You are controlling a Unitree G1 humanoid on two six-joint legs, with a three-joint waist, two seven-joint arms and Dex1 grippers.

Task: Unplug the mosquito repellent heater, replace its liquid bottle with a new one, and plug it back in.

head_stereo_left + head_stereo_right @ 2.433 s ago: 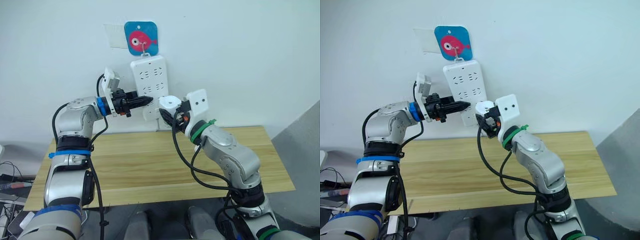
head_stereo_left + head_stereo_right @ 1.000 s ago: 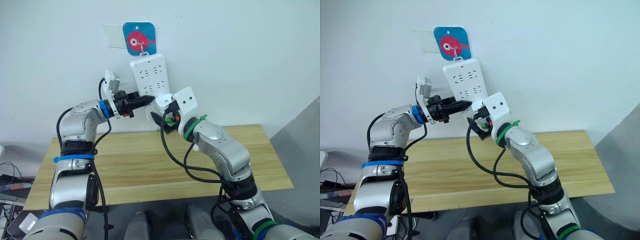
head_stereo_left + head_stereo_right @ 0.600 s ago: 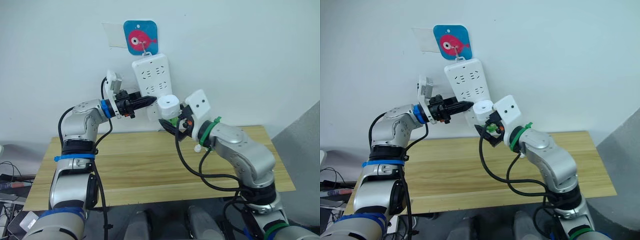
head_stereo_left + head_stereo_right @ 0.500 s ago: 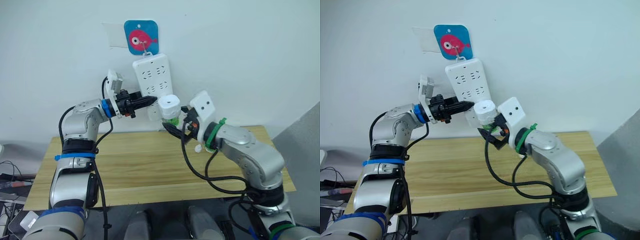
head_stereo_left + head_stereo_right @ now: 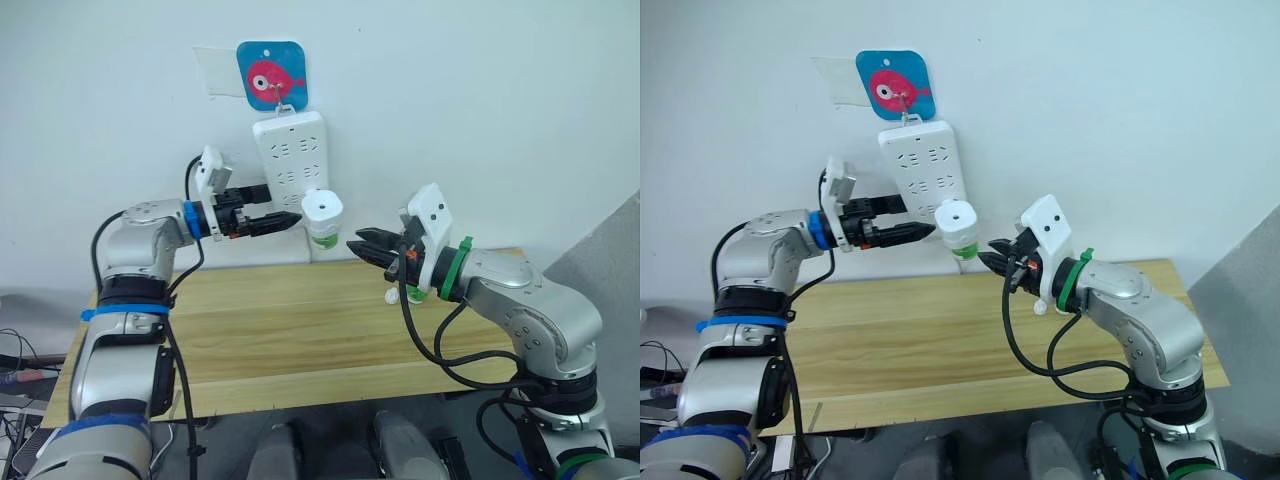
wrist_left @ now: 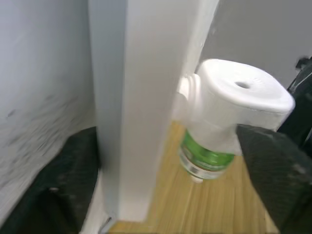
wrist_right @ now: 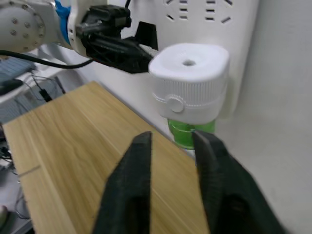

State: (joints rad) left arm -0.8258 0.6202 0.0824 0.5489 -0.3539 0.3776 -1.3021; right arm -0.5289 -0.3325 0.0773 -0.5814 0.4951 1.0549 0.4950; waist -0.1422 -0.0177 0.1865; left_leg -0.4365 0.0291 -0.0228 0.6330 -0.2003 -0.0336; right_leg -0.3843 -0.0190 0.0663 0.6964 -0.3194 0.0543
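1. Black fingers of the right pincer (image 5: 362, 243) are seen slightly parted and empty, pointing toward the mosquito repellent heater (image 5: 322, 206) with a clear gap left between fingertips and heater.
2. Black fingers of the left pincer (image 5: 288, 221) are seen spread apart around the lower edge of the power strip (image 5: 288, 160); one finger (image 6: 63, 180) lies on the wall side of the strip and the other finger (image 6: 273, 170) on its front side, beside the heater. Whether the strip is actually pressed cannot be told.
3. White and rounded, the heater is seen plugged into the lower part of the power strip, with its round vent hole facing upward. It is located between the two pincers, above the worktop (image 5: 300, 320).
4. Green-labelled, the liquid bottle (image 7: 190, 132) is seen hanging beneath the heater body, attached to it.
5. Long and white, the power strip is hung upright on the wall (image 5: 480, 100) from a hook on a blue plaque with a pink fish (image 5: 271, 74).
6. Pale wood forms the worktop, which is set against the wall below the strip.
7. A small white object (image 5: 392, 296) is seen on the worktop under the right wrist; what it is cannot be told.
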